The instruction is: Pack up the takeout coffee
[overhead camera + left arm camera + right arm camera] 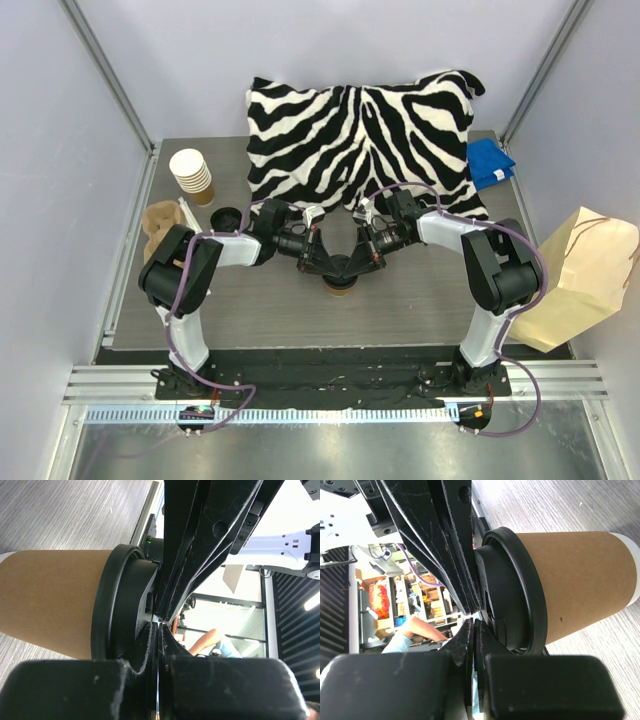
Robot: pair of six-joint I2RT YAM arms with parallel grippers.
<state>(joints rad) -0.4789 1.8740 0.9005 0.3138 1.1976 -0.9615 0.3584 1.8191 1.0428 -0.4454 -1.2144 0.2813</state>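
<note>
Kraft coffee [575, 580] under both jaws, pressed together at lid [107, 605]; zebra pillow [360, 130] behind, bag [585, 280] R.

— What are the arms made of?

— The left arm [236, 250] and right arm [446, 229] match: white tubes between chunky black joints [180, 270], each on a black base [186, 377].

— Any wiring?

— A purple cable [183, 300] loops back from behind each gripper and runs along the arm to the base.

— And the grippers themselves?

— The left gripper [328, 268] and right gripper [356, 266] are mostly black. Up close the fingers [100, 690] are flat, matte black pieces, scuffed with pale scratches and dust, and there is a small round hole back from the tips.
</note>
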